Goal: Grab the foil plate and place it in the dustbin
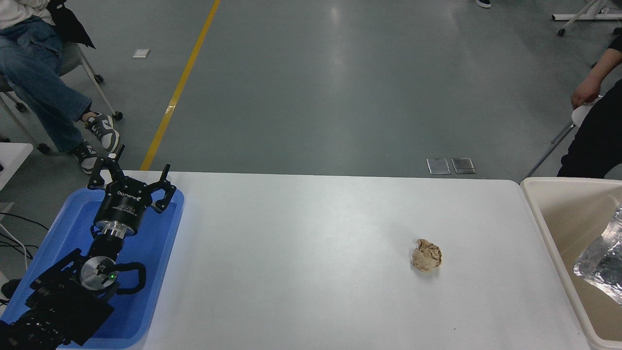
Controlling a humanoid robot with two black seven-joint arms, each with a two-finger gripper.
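Observation:
The foil plate (601,258), crinkled and shiny silver, lies inside the beige dustbin (544,221) at the right edge of the picture, partly cut off by the frame. My right gripper is just letting go of it. My left gripper (130,176) is parked at the lower left over a blue tray, with its fingers spread open and empty. My right arm and gripper are out of view.
A small crumpled brown paper ball (426,254) lies on the white table (311,253) right of centre. The blue tray (146,253) sits at the table's left end under my left arm. People sit at the far left and far right beyond the table.

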